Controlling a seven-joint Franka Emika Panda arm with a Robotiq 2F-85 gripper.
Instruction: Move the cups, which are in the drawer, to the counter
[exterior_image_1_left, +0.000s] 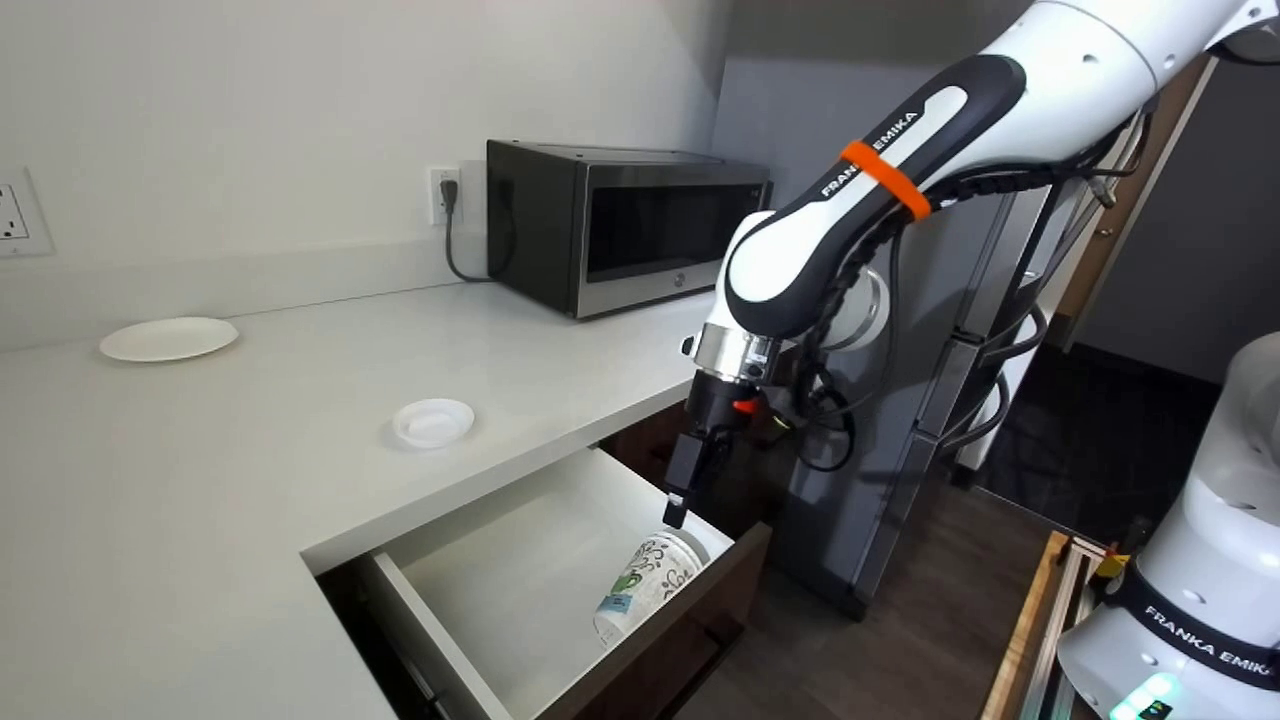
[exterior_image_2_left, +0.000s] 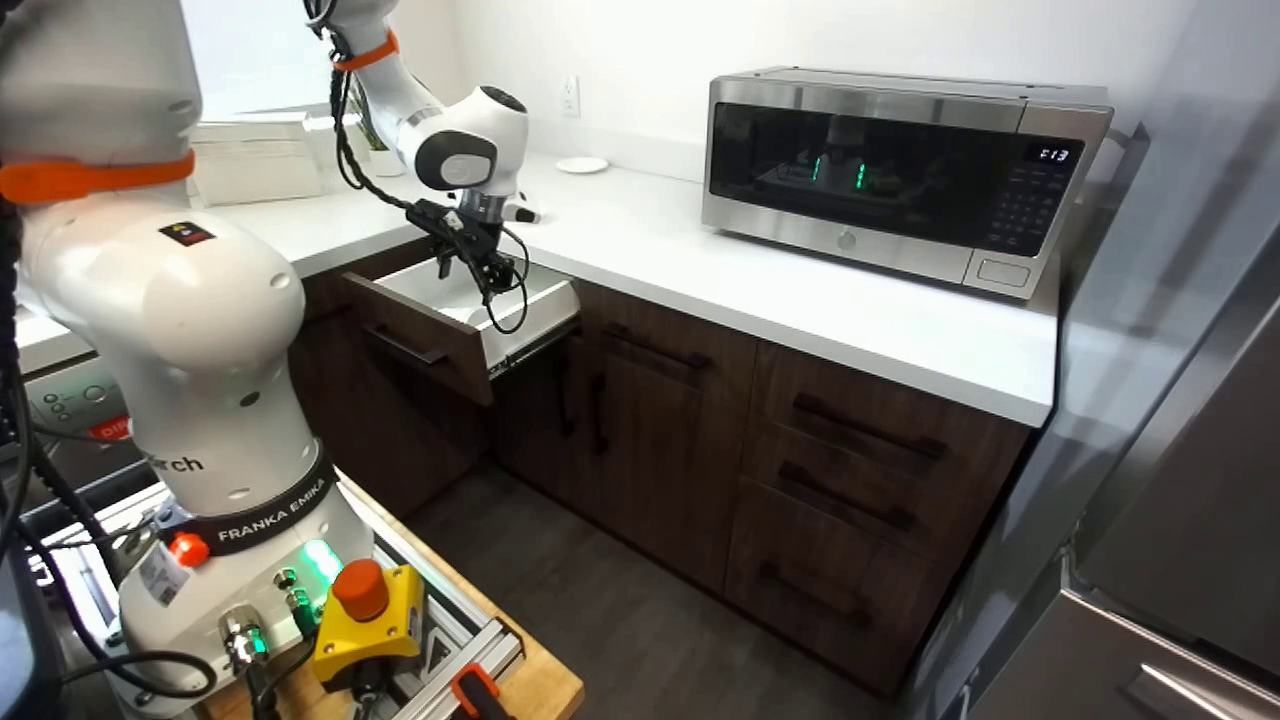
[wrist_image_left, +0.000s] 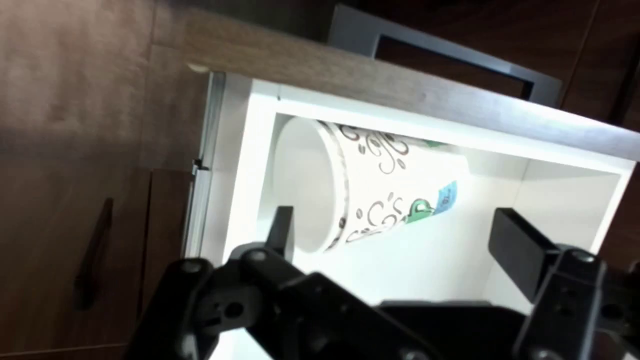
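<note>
Here, the pulled-out drawer (exterior_image_1_left: 530, 550) holds a patterned cup (wrist_image_left: 387, 185) on its side.

In an exterior view, a camera is looking down across the counter (exterior_image_1_left: 200, 520); in an exterior view, a camera is facing the microwave (exterior_image_2_left: 880, 190) from beside the robot base (exterior_image_2_left: 225, 580). Both are showing the drawer (exterior_image_1_left: 500, 570), which the wrist camera is viewing closely from above.

In an exterior view, a cup (exterior_image_1_left: 645, 585) lies in the drawer (exterior_image_1_left: 520, 560), bottom middle, maybe touching its front. The microwave (exterior_image_1_left: 615, 232) sits on the counter (exterior_image_1_left: 280, 460), upper middle.
</note>
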